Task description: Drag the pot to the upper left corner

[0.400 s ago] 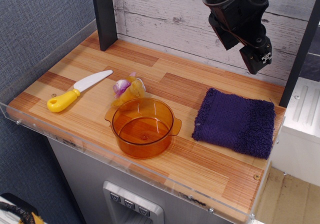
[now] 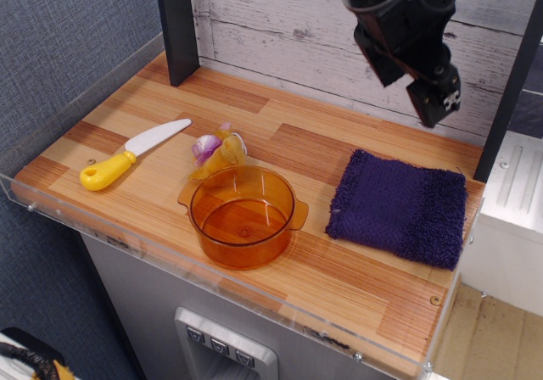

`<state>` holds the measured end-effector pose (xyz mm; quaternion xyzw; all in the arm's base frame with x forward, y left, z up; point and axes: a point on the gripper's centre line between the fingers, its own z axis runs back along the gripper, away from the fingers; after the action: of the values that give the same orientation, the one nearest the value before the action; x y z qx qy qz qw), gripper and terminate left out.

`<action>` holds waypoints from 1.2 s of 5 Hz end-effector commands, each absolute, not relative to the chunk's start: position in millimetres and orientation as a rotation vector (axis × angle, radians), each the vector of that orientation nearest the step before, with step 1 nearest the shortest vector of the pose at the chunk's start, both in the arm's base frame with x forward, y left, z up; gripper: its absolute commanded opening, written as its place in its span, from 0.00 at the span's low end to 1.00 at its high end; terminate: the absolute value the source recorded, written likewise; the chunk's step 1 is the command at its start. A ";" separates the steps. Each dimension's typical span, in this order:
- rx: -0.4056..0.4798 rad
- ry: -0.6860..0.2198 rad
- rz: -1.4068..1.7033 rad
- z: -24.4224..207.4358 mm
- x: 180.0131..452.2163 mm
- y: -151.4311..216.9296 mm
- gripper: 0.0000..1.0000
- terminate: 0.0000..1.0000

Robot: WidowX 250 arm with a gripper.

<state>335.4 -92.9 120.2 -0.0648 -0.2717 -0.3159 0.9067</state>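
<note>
The amber-orange translucent pot (image 2: 243, 217) stands upright near the front middle of the wood-plank table, with a small flat handle on each side. It looks empty. My black gripper (image 2: 411, 92) hangs high above the back right of the table, far from the pot, above and behind the purple cloth. Its jaws look apart and hold nothing. The upper left corner (image 2: 161, 68) of the table lies at the foot of the black upright post (image 2: 176, 25), against the whitewashed plank wall.
A yellow-and-purple toy lump (image 2: 218, 149) touches the pot's back rim. A yellow-handled white knife (image 2: 132, 153) lies at the left. A purple cloth (image 2: 399, 207) lies at the right. A clear raised lip (image 2: 76, 100) edges the table's left and front.
</note>
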 end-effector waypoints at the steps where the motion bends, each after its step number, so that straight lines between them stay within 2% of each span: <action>1: -0.175 -0.637 -0.635 148.6 310.8 -88.7 1.00 0.00; 3: -0.185 -0.660 -0.600 169.0 253.0 -84.2 1.00 0.00; 5: -0.162 -0.549 -0.475 157.3 202.7 -70.2 1.00 0.00; 6: -0.167 -0.490 -0.422 144.1 201.0 -55.5 1.00 0.00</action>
<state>198.9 -51.2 135.0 -0.0861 -0.2292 -0.1987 0.9490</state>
